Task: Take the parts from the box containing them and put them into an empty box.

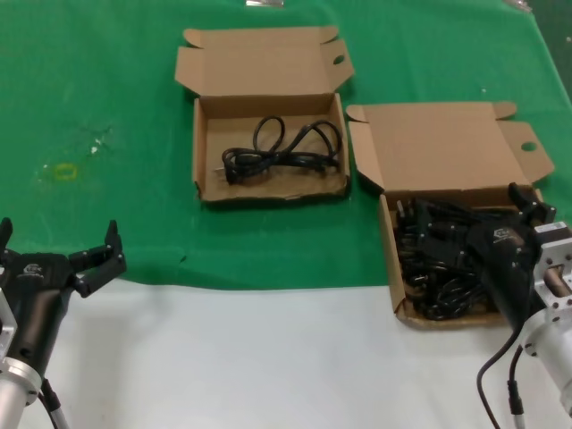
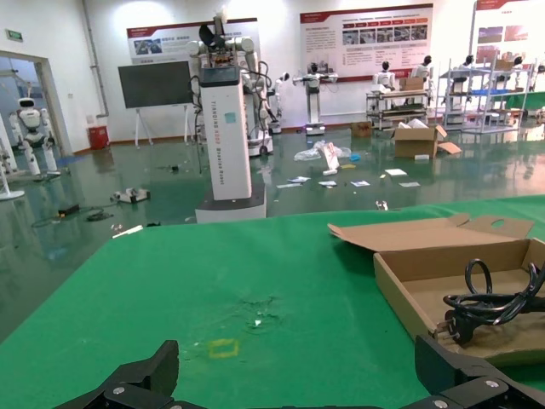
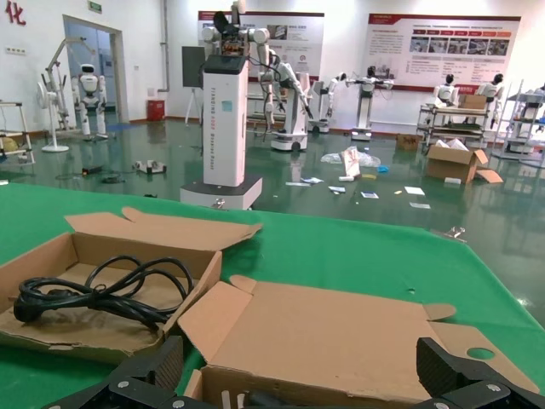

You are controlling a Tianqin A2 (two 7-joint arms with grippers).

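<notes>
Holding still: right gripper [image 1: 529, 204] low over the brown shallow cardboard mailer box with the wide side flap [image 1: 388, 232], near the bench's right edge; fingers [image 1: 518, 193] spread, nothing pinched.
Source box: full of black rubbery power cords with plugs [image 1: 438, 259], loops tangled in one heap; lid [image 1: 438, 143] hinged back toward the far edge.
Target box: brown squarish cardboard mailer box with short lid ears [image 1: 204, 147], mid-bench toward the far edge, just beside the source box's lid; already holds one coiled black cord [image 1: 281, 152], so not actually empty.
Left gripper [image 1: 89, 259]: parked at the near-left corner, over the line between green mat [image 1: 107, 107] and white bench surface [image 1: 268, 357]; fingers spread, idle.
Wrist views: left shows the target box [image 2: 409, 294] and its cord [image 2: 490, 302]; right shows both boxes [image 3: 51, 264] [image 3: 315, 332], own fingers [image 3: 460, 375] wide apart.
Step, by judgement: waiting still before the next pick, grasp not yet made.
Risk 1: tangled loops, so pinching one strand likely drags several cords or lifts the light box.
Risk 2: thin cable slipping from the pads, since a plug body gives a better hold.
Risk 3: trailing loop snagging the raised lid or flap during carry, tipping either box.
Risk 4: dangling end landing outside the target box's wall.
</notes>
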